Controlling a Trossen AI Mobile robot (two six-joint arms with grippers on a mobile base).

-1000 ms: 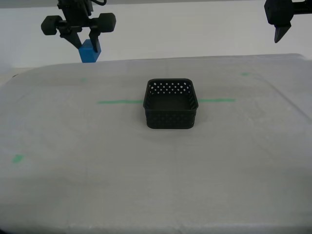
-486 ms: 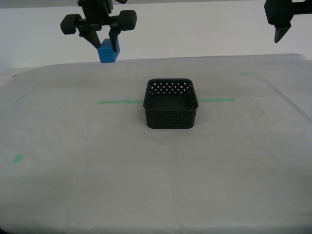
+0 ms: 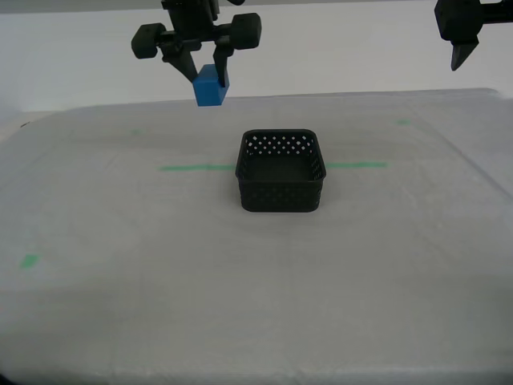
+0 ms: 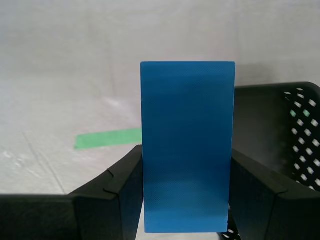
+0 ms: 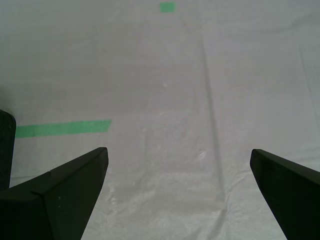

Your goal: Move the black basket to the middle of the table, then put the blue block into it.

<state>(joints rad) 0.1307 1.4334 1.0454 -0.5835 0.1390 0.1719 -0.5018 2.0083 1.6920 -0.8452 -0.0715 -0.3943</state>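
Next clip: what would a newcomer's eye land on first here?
First, the blue block, bright against the pale scene, clamped in my second tool and held in the air above the table, toward the exterior view's left of the basket. Then the black basket, alone mid-table on the green tape line, empty.

Bright blue block (image 3: 211,87), black hole-dotted basket (image 3: 280,171), seemingly greyish-white table (image 3: 160,281).
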